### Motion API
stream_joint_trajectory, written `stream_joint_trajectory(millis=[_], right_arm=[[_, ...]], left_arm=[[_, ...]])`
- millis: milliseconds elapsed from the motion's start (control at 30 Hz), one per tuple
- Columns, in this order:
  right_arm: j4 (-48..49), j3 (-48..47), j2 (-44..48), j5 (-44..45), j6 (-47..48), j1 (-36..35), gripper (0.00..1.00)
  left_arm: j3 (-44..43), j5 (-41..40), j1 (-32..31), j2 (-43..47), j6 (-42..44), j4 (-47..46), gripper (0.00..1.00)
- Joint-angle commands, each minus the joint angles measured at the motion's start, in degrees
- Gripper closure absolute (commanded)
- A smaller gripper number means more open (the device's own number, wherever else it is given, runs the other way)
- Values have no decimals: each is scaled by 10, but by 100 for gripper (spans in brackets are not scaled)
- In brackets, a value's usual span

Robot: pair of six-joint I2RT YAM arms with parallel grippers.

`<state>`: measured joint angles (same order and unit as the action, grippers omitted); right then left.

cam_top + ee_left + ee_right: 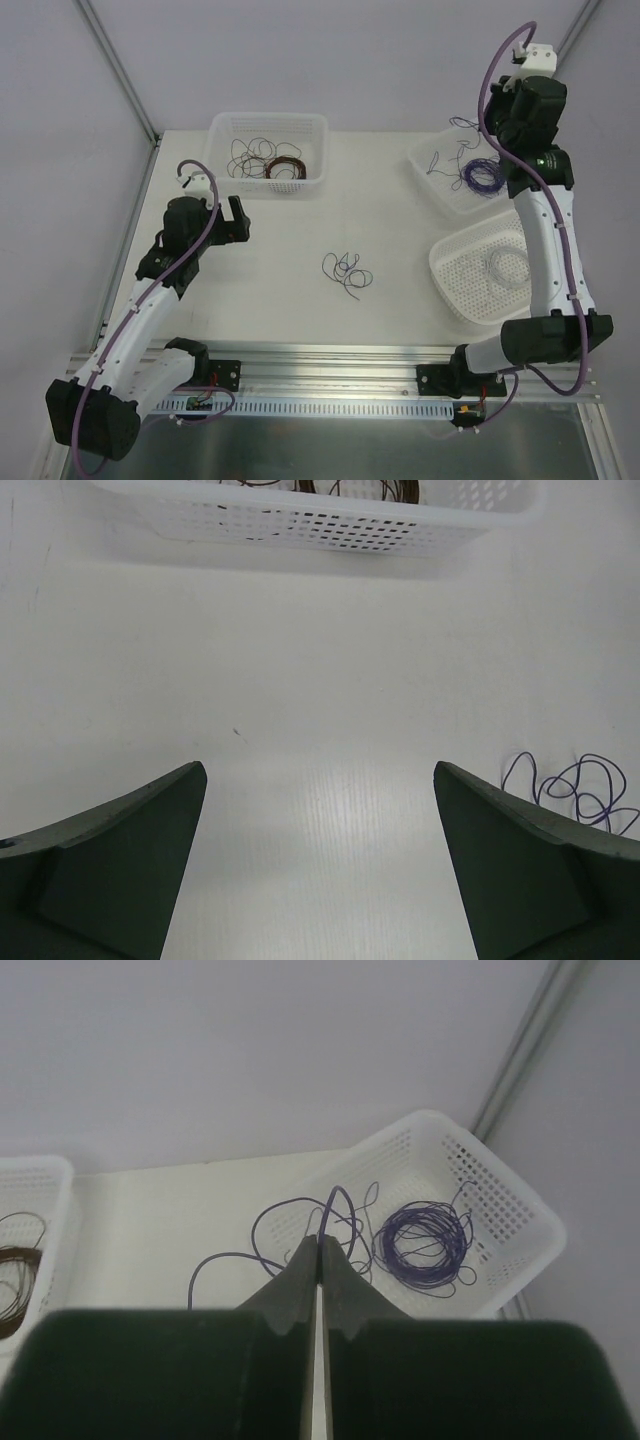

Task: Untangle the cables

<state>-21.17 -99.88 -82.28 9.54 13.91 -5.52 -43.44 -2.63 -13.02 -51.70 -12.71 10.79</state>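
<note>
The cables [347, 272] lie as a small loose clump of dark and purple loops near the middle of the worktop [390, 215], touching nothing else. In my left wrist view I see only their edge, low on the right side.

The left tool [318, 770] stands with its fingers wide apart and holds nothing. It hangs over bare worktop, left of the clump and in front of the far-left basket [268, 190]. I think it waits there so that it can come to the clump from the side.

The right tool [320, 1240] is high up, over the far-right basket [440, 1120]. Its fingers are pressed together on one purple strand [337, 1190], which makes an arch above the tips and then falls in loose curves toward the basket. In this basket lies a wound purple coil [390, 1250]. My judgement is that I hold the strand high so it hangs free and can be let down beside the coil of the same colour.

The task is not finished, I believe: the clump is not yet pulled apart. The strand is very thin and may slip or catch on the basket rim.
</note>
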Motion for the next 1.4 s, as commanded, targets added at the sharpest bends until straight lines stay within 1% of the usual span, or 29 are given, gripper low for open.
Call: stream_joint_trajectory(millis=[0, 33, 67, 167, 267, 300, 367, 400, 467, 500, 600, 733, 767, 833, 900, 933, 1000, 1033, 1067, 1133, 1200, 1367], right_arm=[[63, 6, -38, -40, -13, 48, 99], [74, 6, -49, -44, -17, 54, 99], [78, 5, -60, -51, -22, 75, 99], [82, -4, -116, -54, -38, 96, 99], [70, -15, -165, -45, -51, 111, 85], [67, -16, -174, -40, -55, 111, 74], [60, -7, -184, -33, -63, 111, 62], [58, 0, -182, -35, -68, 111, 53], [59, 25, -163, -54, -75, 111, 46], [52, 32, -155, -61, -83, 109, 39], [22, 59, -119, -88, -86, 94, 30], [-26, 111, -65, -128, -81, 56, 28], [-36, 124, -44, -134, -81, 25, 28], [-62, 170, -24, -139, -97, -3, 28], [-71, 210, 11, -145, -111, -47, 29], [-70, 252, 24, -148, -126, -77, 29], [-68, 290, 53, -151, -136, -108, 30], [-65, 329, 59, -161, -136, -137, 30], [-63, 344, 63, -167, -151, -148, 31], [-69, 382, 68, -167, -147, -181, 32], [-70, 405, 68, -177, -142, -196, 34], [-45, 468, 62, -224, -86, -232, 34]], left_arm=[[-2, 22, 7, -8, -5, -23, 1], [-2, 22, 7, -9, -3, -23, 1], [-3, 22, 7, -12, -2, -22, 1], [-5, 25, 10, -18, -1, -22, 1], [-8, 25, 12, -26, -3, -21, 1], [-8, 39, 12, -27, -2, -22, 1], [-8, 45, 12, -30, -3, -22, 1], [-8, 45, 12, -31, -3, -22, 1], [-9, 49, 12, -31, -2, -22, 1], [-9, 51, 12, -32, -2, -21, 1], [-10, 61, 12, -32, -3, -22, 1], [-13, 81, 12, -38, -1, -22, 1], [-14, 86, 12, -38, -2, -21, 1], [-16, 91, 12, -38, -1, -19, 1], [-16, 97, 13, -38, 0, -19, 1], [-16, 98, 13, -38, 0, -19, 1], [-16, 99, 14, -38, 0, -18, 1], [-16, 99, 13, -38, 0, -17, 1], [-16, 99, 13, -39, 1, -17, 1], [-17, 105, 13, -39, 0, -16, 1], [-18, 109, 14, -39, 0, -16, 1], [-18, 111, 13, -38, 1, -16, 1]])
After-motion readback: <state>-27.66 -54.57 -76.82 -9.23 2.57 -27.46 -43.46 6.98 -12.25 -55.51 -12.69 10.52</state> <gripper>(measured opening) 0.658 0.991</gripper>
